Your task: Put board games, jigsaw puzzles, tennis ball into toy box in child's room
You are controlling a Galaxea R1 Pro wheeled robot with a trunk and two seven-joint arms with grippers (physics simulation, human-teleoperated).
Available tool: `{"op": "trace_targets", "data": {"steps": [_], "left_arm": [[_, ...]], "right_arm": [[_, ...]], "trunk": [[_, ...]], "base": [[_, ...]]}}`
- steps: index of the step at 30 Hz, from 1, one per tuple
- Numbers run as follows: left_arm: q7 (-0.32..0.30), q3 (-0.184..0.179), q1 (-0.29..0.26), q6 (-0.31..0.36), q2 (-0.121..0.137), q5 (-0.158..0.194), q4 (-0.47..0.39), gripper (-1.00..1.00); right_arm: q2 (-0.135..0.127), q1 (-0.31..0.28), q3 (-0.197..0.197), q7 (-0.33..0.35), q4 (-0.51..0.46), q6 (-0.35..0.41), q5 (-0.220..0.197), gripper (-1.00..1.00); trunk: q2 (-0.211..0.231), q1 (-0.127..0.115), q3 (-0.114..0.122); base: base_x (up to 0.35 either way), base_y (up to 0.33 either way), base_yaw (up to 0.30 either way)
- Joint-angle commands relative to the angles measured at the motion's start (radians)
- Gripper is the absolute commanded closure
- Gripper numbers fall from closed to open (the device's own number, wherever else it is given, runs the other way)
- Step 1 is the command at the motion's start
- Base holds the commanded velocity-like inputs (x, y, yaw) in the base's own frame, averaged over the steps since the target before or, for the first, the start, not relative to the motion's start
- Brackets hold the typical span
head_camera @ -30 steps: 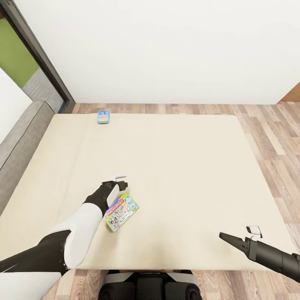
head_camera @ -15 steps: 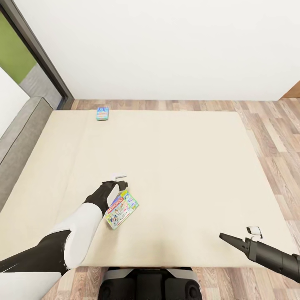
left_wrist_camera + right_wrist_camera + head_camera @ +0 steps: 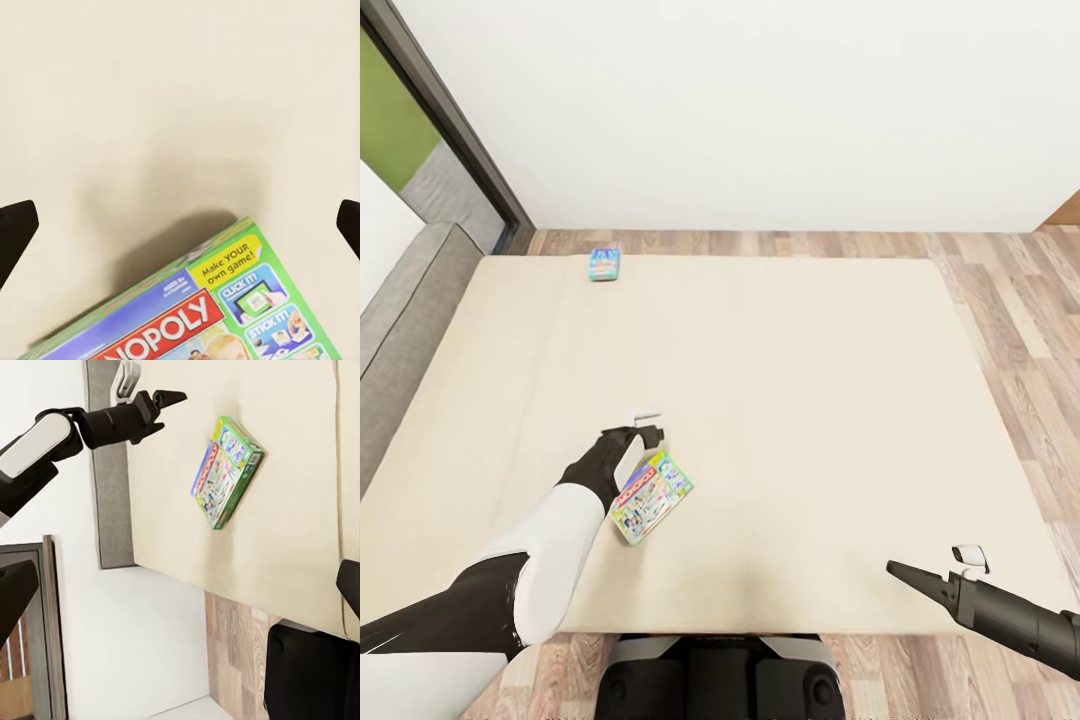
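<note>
Monopoly board game [image 3: 651,497]: flat rectangular box, green-edged, printed lid up, lying skewed on the bed [image 3: 780,400] near its front edge, at about 7 o'clock from the mattress centre. In the left wrist view the box's far corner [image 3: 225,300] sits between and below the two dark fingertips, with bare mattress beyond it.

Handling (judged, not seen): stiff card, light, probably a smooth, slippery printed finish; the lid may lift off if taken by the lid alone. Best hold is across the short dimension at a long edge, pads on lid and base together, since the soft mattress should let a finger press under the rim.

Left gripper [image 3: 644,424]: at 12 o'clock from the box, just beyond its far corner, jaws spread wide with nothing between them; whether it touches the mattress cannot be told.

Blue board game [image 3: 604,265]: smaller box at the bed's far edge, roughly 11 o'clock from centre, well apart from the first.

Right gripper [image 3: 905,573]: at 5 o'clock over the bed's front corner, idle; one dark finger shows, and its opening cannot be judged.

Surround: low grey headboard [image 3: 400,320] at 9 o'clock, wood floor [image 3: 1010,290] at 3 o'clock.
</note>
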Motion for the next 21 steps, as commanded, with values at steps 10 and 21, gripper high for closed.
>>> {"op": "trace_targets", "data": {"steps": [10,21], "left_arm": [[-0.001,0.006,0.000,-0.002,-0.001,-0.007,-0.007,-1.00],[-0.002,0.006,0.000,-0.003,-0.001,-0.007,-0.008,-1.00]], "right_arm": [[0.000,0.000,0.000,0.000,0.004,0.007,-0.003,-1.00],[0.000,0.000,0.001,0.000,0.021,-0.005,-0.003,-1.00]], "trunk": [[-0.002,0.000,-0.018],[-0.002,0.000,-0.036]], "base": [[0.000,0.000,0.000],[0.000,0.000,0.000]]}}
